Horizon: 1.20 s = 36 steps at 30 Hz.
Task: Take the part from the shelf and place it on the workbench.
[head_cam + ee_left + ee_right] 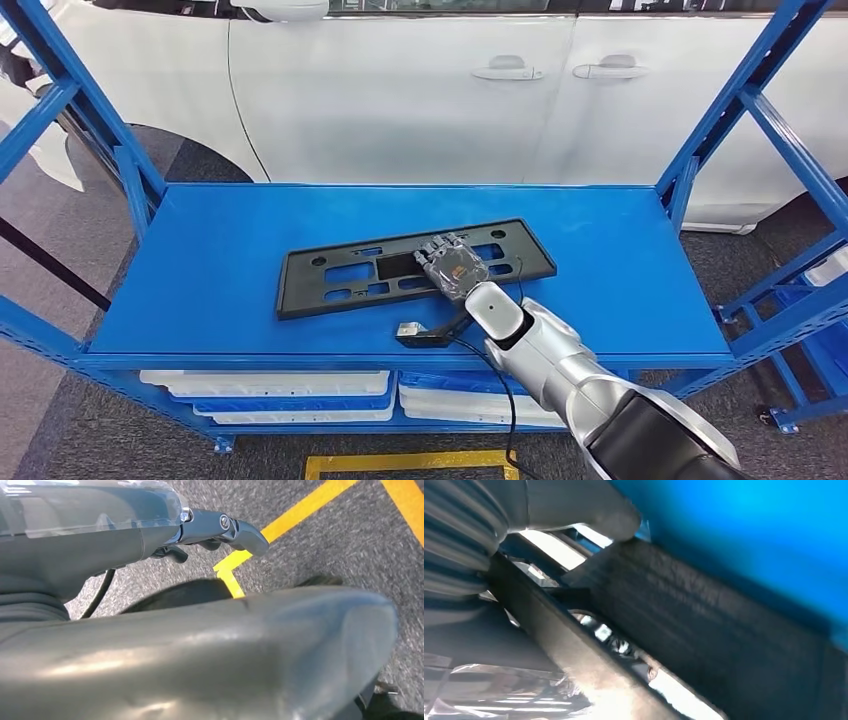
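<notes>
A flat black plate-holder part (330, 275) with several cut-outs is over the blue shelf (200, 250), near its front middle. My right hand (455, 262) lies palm down over the part's right-middle, fingers reaching across it. In the right wrist view the thick grey thumb (609, 515) presses at the edge of the dark part (724, 630), with blue shelf surface beyond, so the hand grips the part. The part is being lifted off the shelf. My left hand (210, 535) hangs over grey floor and holds nothing.
Blue uprights and braces (740, 110) frame both ends of the shelf. A white car (400, 90) stands right behind it. White trays (270, 385) sit on the lower level. Yellow tape (410, 462) marks the floor in front.
</notes>
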Available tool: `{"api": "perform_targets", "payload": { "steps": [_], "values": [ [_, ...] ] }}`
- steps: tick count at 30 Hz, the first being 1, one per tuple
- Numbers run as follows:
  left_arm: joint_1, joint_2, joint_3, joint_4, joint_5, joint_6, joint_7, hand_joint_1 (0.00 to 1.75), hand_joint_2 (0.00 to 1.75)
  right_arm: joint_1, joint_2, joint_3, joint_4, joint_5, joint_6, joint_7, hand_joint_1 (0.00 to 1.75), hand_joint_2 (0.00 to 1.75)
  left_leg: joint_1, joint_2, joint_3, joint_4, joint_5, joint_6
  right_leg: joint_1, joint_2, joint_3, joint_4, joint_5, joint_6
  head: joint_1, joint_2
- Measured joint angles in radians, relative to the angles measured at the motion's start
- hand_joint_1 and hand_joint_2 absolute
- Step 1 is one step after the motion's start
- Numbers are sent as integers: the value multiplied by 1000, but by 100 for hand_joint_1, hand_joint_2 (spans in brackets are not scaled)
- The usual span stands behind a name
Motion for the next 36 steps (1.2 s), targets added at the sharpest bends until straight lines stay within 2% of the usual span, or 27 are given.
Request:
{"api": "perform_targets", "payload": {
  "steps": [1, 3, 5, 6, 7, 9, 10, 11, 12, 14, 15, 16, 17, 20, 22, 24, 25, 26, 27, 29, 30, 31, 33, 35, 36],
  "values": [
    [0, -1, 0, 0, 0, 1, 0, 0, 0, 2, 1, -5, -1, -21, -16, -22, 175, 175, -2, 0, -2, 1, 0, -4, 3, 0, 15, -33, 10, -5, 0, 0],
    [-1, -1, 0, 0, 0, 4, 0, 0, 0, 11, 2, -27, -13, -84, -38, -90, 175, 175, -2, 0, -4, 0, 2, -15, 5, -1, 16, -46, 15, -10, 0, 0],
    [-1, 0, 0, 0, 0, 5, -1, 0, 0, 27, 3, -58, -44, -151, -44, -162, 175, 175, 0, 0, -11, 13, -10, -26, -1, -3, 17, -54, 21, -20, 0, 0],
    [-1, 0, 0, 0, 1, 5, -2, 0, 0, 34, 4, -75, -64, -175, -44, -186, 175, 175, 0, 0, -25, 43, -30, -31, -4, -4, 18, -59, 24, -24, 0, 0],
    [-1, 0, 0, 0, 1, 6, -3, 0, 0, 40, 4, -89, -83, -192, -43, -204, 175, 175, 1, 0, -50, 96, -61, -36, -6, -4, 18, -61, 26, -28, 0, 0],
    [0, 1, 0, 0, 1, 6, -5, 0, 0, 58, 3, -113, -123, -225, -37, -235, 175, 175, 4, 0, -118, 238, -124, -43, -5, -5, 16, -60, 25, -30, 0, 0],
    [1, 2, 0, 0, 1, 6, -6, 0, 0, 72, 2, -125, -150, -248, -31, -255, 175, 175, 6, 0, -143, 289, -137, -46, -5, -5, 16, -59, 24, -31, 0, 0],
    [2, 2, 0, 0, 1, 7, -7, 0, 0, 86, -1, -136, -183, -274, -21, -275, 175, 175, 7, 0, -152, 302, -130, -47, -5, -5, 16, -57, 22, -30, 0, 0],
    [3, 3, 0, 0, 1, 8, -8, 0, 0, 100, -3, -146, -224, -303, -6, -295, 175, 175, 9, 0, -141, 274, -103, -48, -5, -4, 17, -55, 20, -29, 0, 0],
    [2, 4, 0, 0, 1, 10, -9, 0, 0, 119, -11, -166, -318, -372, 29, -329, 175, 175, 9, 1, -79, 137, -30, -44, -5, -1, 17, -46, 11, -23, 0, 0],
    [2, 5, 0, 0, 1, 12, -10, 0, 0, 123, -16, -176, -364, -407, 46, -342, 175, 175, 8, 0, -51, 75, -8, -40, -4, 1, 15, -40, 7, -19, 0, 0],
    [1, 5, 0, 0, 1, 14, -13, 0, 0, 126, -23, -186, -410, -447, 63, -357, 175, 175, 7, 0, -36, 38, 2, -35, -2, 1, 11, -35, 4, -15, 0, 0],
    [1, 5, 0, 0, 2, 16, -17, 0, 0, 128, -30, -196, -450, -491, 79, -373, 175, 175, 6, -2, -32, 26, -1, -30, 0, 1, 8, -32, 3, -10, 0, 0],
    [0, 5, 0, 0, 7, 28, -41, 0, 0, 132, -58, -238, -585, -715, 159, -456, 175, 175, 6, -4, -35, 21, 2, -11, -3, 0, -1, -21, -7, 7, 0, 0],
    [-2, 5, 0, 0, 12, 36, -52, 0, 0, 133, -77, -276, -675, -872, 215, -509, 175, 175, 8, -4, -33, 15, 5, 0, -6, -1, -33, 52, -52, 17, 0, 0],
    [-4, 5, 1, 0, 15, 40, -54, 0, 87, 135, -92, -305, -742, -943, 246, -532, 175, 175, 7, -3, -34, 15, 3, 5, -7, -1, -100, 188, -113, 24, 0, 0],
    [-4, 5, 2, 0, 16, 41, -55, 0, 131, 138, -99, -314, -766, -957, 255, -536, 175, 175, 6, -3, -33, 16, 3, 6, -8, -1, -130, 244, -128, 25, 0, 0],
    [-4, 5, 2, 0, 18, 44, -57, 0, 175, 144, -104, -321, -788, -974, 276, -543, 175, 175, 6, -4, -32, 16, 2, 6, -9, -1, -145, 266, -125, 26, 0, 0],
    [-4, 5, 3, 0, 19, 47, -60, 0, 175, 152, -109, -330, -813, -1011, 317, -554, 175, 175, 6, -5, -32, 17, 1, 6, -9, -1, -140, 249, -103, 24, 0, 0],
    [-4, 3, 6, 0, 23, 56, -72, 0, 175, 175, -115, -358, -889, -1180, 456, -576, 175, 175, 6, -7, -30, 20, -2, 3, -10, -2, -84, 116, -28, 17, 0, 0],
    [-4, 3, 7, 0, 24, 60, -78, 0, 175, 185, -115, -376, -935, -1298, 530, -577, 175, 175, 4, -9, -32, 23, -4, 0, -8, -2, -54, 50, -1, 13, 0, 0],
    [-4, 2, 8, 0, 26, 65, -82, 0, 175, 193, -113, -393, -980, -1412, 590, -571, 175, 175, 2, -9, -33, 25, -6, -4, -6, -3, -34, 4, 14, 9, 0, 0],
    [-4, 2, 10, 0, 30, 69, -87, 0, 175, 206, -109, -423, -1050, -1550, 656, -555, 175, 175, 0, -9, -34, 24, -7, -14, -1, -3, -25, -20, 15, 2, 0, 0],
    [-4, 1, 10, 0, 33, 71, -89, 0, 175, 218, -108, -445, -1097, -1576, 676, -549, 175, 175, -1, -8, -32, 24, -11, -25, -5, -2, -21, -26, 18, -9, 0, 0],
    [-4, 1, 11, 0, 33, 71, -90, 0, 175, 222, -108, -451, -1111, -1573, 681, -547, 175, 175, -1, -7, -37, 39, -24, -30, -8, -3, -19, -30, 20, -14, 0, 0]
  ]
}}
